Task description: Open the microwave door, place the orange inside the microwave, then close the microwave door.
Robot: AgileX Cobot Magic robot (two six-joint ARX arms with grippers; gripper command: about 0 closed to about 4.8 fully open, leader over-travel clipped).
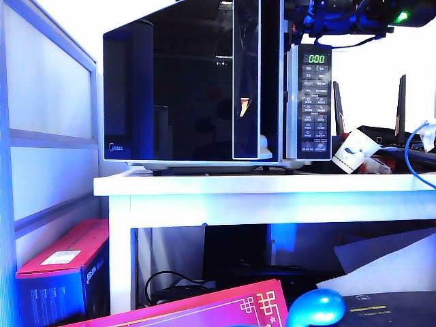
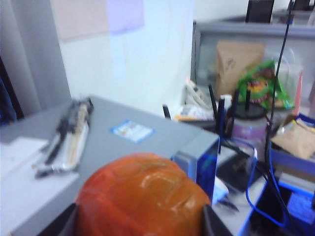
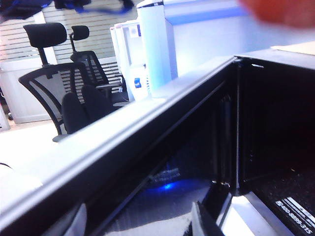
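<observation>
In the exterior view the microwave (image 1: 218, 85) stands on a white worktop (image 1: 272, 185). The microwave door (image 1: 174, 85) is a glossy black panel with a small logo low on its left; a dark vertical handle strip runs along its right side. Right of the door sits the button panel (image 1: 315, 105) with a green digital display (image 1: 316, 58). A dark arm (image 1: 347, 17) with a green light crosses the top right of the picture above the oven; neither tool can be made out here. A tilted paper cup (image 1: 354, 151) lies on the worktop just right of the oven, and two black router antennas (image 1: 400, 102) rise behind it. Below, a red and blue box (image 1: 65, 272) stands on the floor.

In the left wrist view the orange (image 2: 142, 194) fills the lower middle of the picture, seated between the dark fingers (image 2: 212, 223) of the left tool (image 2: 142, 221), which is clamped on it. Beyond the fruit lies the oven's grey top with a blue and white sticker (image 2: 132, 131) and a bundle of pens (image 2: 69, 137). Past the oven's corner, a green snack bag (image 2: 261, 86) and a brown paper bag (image 2: 237, 61) sit among blue cables.

In the right wrist view the door's upper edge runs diagonally across the picture, and the door stands away from the dark cavity (image 3: 275, 128). The right tool (image 3: 142, 219) shows only its fingertips (image 3: 204, 221) low in the picture, both on the inner side of the door's edge; whether they press on it I cannot tell. Black office chairs (image 3: 59, 78) stand in the background.
</observation>
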